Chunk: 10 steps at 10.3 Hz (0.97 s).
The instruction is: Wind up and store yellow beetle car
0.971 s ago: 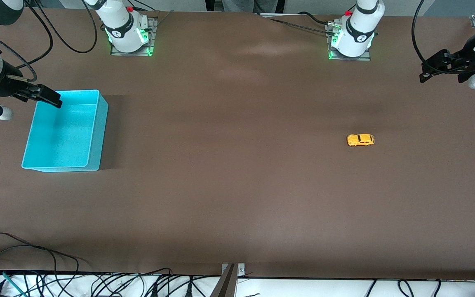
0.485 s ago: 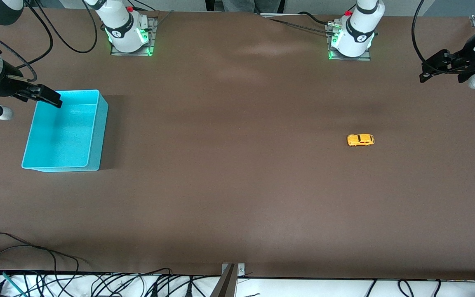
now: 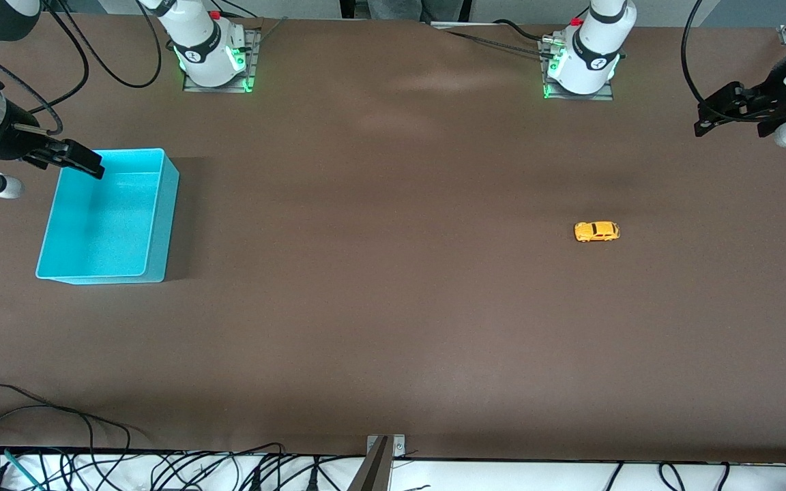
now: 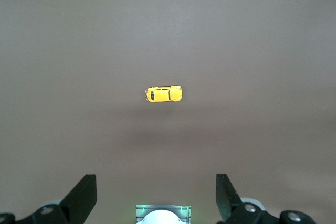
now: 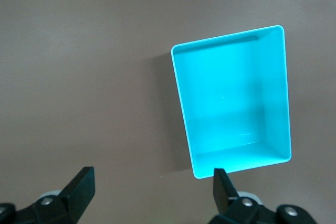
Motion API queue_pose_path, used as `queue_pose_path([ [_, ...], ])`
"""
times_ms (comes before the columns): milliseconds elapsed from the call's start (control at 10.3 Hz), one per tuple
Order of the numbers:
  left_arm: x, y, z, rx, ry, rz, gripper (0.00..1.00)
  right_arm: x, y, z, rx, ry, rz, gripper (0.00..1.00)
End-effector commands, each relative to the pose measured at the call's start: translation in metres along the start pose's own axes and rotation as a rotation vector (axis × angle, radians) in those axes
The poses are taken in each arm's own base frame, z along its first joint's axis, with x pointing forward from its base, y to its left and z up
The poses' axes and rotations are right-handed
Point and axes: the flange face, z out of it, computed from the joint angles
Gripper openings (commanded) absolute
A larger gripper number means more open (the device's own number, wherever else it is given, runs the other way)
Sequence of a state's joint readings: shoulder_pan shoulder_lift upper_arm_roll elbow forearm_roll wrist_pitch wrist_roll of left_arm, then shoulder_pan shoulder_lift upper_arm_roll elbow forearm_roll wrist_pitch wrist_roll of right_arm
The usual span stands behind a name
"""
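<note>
On the brown counter (image 3: 393, 307) the yellow beetle car (image 3: 597, 232) stood untouched, well apart from the empty turquoise bin (image 3: 161, 225), and both the left claw (image 3: 720, 114) and right claw (image 3: 76, 158) hung open, so the first grasp was not yet begun.

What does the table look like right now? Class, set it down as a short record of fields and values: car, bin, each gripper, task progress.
car: yellow beetle car on its wheels on the table, toward the left arm's end, untouched
bin: turquoise bin, empty, toward the right arm's end
left gripper: open, holding nothing, up above the table's edge, waiting
right gripper: open, holding nothing, over the bin's rim
progress: car not yet wound or stored
</note>
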State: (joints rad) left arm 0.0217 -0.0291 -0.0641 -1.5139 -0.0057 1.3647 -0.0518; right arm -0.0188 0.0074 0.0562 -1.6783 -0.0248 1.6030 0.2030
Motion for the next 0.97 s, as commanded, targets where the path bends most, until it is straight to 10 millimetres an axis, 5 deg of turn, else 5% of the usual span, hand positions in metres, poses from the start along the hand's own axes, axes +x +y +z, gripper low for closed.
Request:
queue_pose_path([
  [0,-0.003,-0.0012,-0.0061,-0.015,0.011,-0.003,1.0,0.0001,-0.0017,-0.0025,0.011,0.001,0.016,1.0],
  [874,-0.0027,0.0042,-0.0054,-0.012,0.009,0.006,1.0,0.0011,-0.0009,-0.0052,0.014,0.011,0.014,1.0],
])
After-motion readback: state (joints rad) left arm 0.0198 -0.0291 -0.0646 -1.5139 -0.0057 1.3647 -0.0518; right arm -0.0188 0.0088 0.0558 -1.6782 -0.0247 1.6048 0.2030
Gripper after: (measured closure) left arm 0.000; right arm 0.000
